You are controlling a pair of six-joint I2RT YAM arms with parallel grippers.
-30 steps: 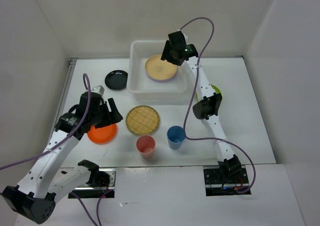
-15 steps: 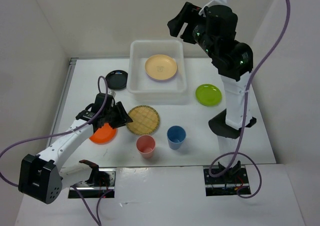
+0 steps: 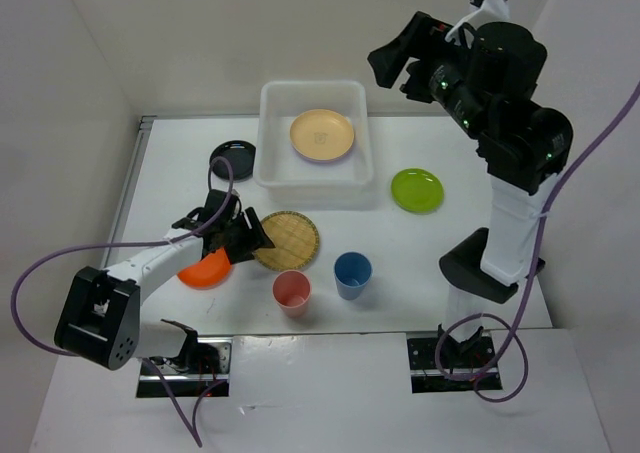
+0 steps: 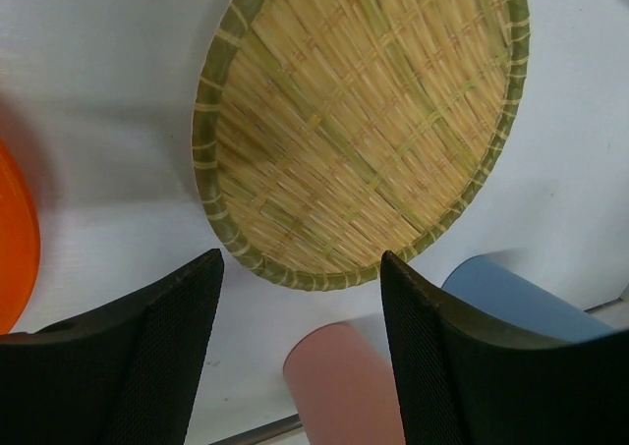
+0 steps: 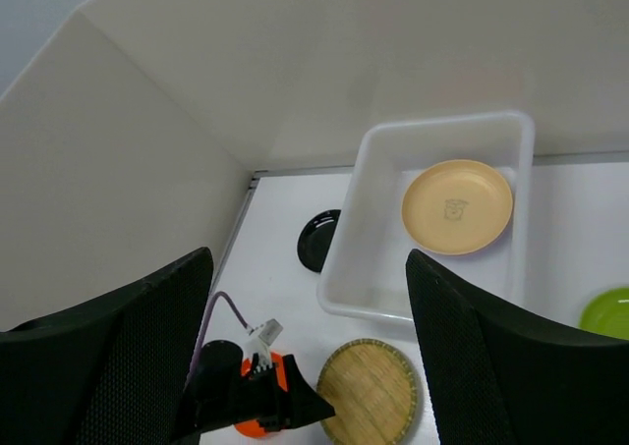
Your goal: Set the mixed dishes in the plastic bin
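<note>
The white bin (image 3: 280,168) stands at the back centre and holds a tan plate (image 3: 322,135) with a thin lavender rim showing under it. The yellow lattice plate (image 3: 285,240) lies mid-table. My left gripper (image 3: 255,238) is open and empty, low at the lattice plate's left edge; in the left wrist view its open fingers frame the near rim of the plate (image 4: 359,121). The orange plate (image 3: 205,269) lies under the left arm. My right gripper (image 3: 390,63) is open and empty, raised high, and looks down on the bin.
A black plate (image 3: 232,160) lies left of the bin and a lime green plate (image 3: 417,189) to its right. A pink cup (image 3: 292,293) and a blue cup (image 3: 352,274) stand upright near the front edge, just in front of the lattice plate. White walls enclose the table.
My right arm has risen and swung back to the right, away from the bin, leaving the tan plate inside. My left gripper has moved right, from above the orange plate to the lattice plate's edge.
</note>
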